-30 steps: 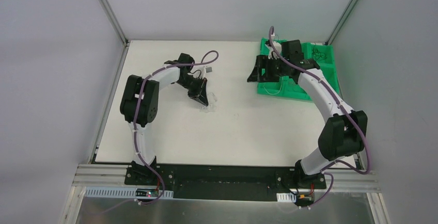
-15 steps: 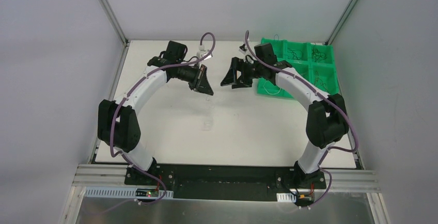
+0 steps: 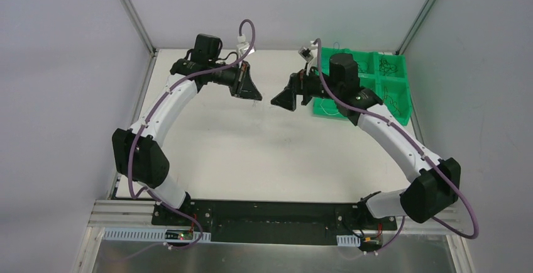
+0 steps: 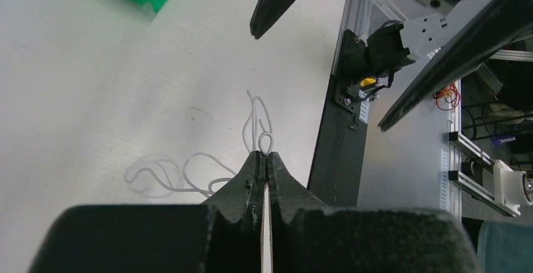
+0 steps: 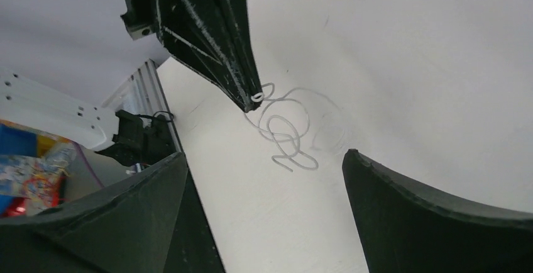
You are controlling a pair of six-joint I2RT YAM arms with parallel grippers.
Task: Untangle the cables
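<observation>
The white table (image 3: 270, 160) is filling the middle of the scene. A green tray (image 3: 404, 111) is sitting flat at its far right corner, along the right edge. A thin whitish wire (image 3: 328, 107) is lying curled in the tray's near left part. A whitish cable (image 5: 281, 136) is dangling in loops over the far middle; whether its lowest loops are touching the surface cannot be told. A faint mark (image 4: 198, 112) is showing on the tabletop. A black plate (image 3: 270, 213) is running along the near edge.
</observation>
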